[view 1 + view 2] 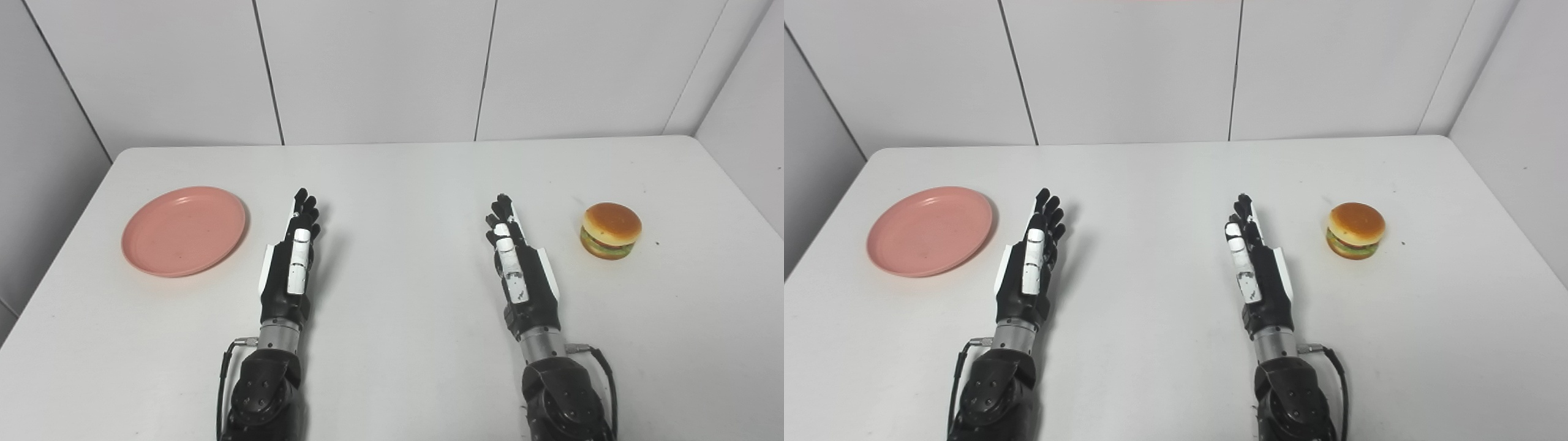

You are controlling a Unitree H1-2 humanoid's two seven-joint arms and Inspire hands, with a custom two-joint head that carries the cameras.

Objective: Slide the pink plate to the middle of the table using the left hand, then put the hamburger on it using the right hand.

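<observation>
A pink plate lies flat and empty at the left side of the white table. A hamburger stands on the table at the right. My left hand is open, edge-on with fingers straight forward, a little to the right of the plate and apart from it. My right hand is open the same way, to the left of the hamburger with a gap between them. Both hands hold nothing. The plate, the hamburger, my left hand and my right hand show in the right eye view too.
White wall panels stand behind the table's far edge and along both sides. Bare tabletop lies between the two hands. A small dark speck lies right of the hamburger.
</observation>
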